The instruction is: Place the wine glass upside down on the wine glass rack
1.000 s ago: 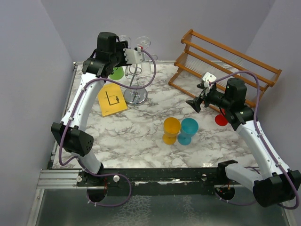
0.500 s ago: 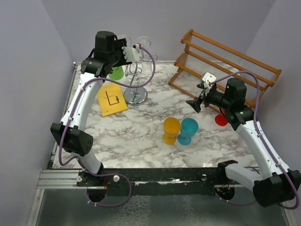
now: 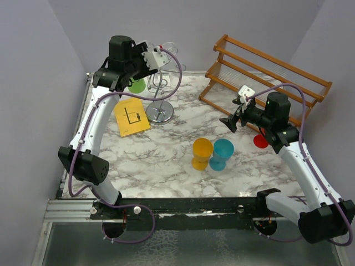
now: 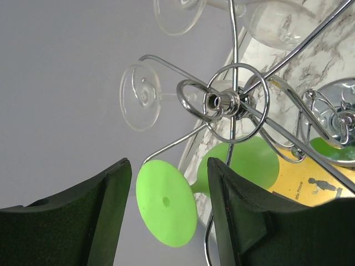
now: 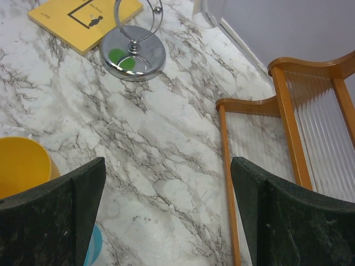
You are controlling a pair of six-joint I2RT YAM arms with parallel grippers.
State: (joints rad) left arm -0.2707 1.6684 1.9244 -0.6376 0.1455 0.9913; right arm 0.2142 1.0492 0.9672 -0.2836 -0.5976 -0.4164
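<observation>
From above, the left claw (image 3: 164, 55) is raised at the top of the chrome wine glass rack (image 3: 160, 113). The green wine glass (image 3: 137, 86) hangs bowl-down just below and beside it, over the marble surface (image 3: 166, 166). The right claw (image 3: 228, 122) hangs well away from that rack, with the wooden slatted rack (image 3: 266, 72) just behind it and a yellow cup (image 3: 202, 152) and a teal cup (image 3: 223, 152) below and in front of it. The left wrist camera shows the left claw's fingers (image 4: 105, 210) apart. The green glass's foot lies in the gap between them and touches neither, its stem running away to its green bowl below the rack's hub, where clear glasses (image 4: 141, 95) hang further out. In the right wrist view, that claw's fingers (image 5: 277, 216) are spread wide with nothing between them. The rack's round base lies far ahead to its left, beside a yellow booklet (image 5: 83, 16).
</observation>
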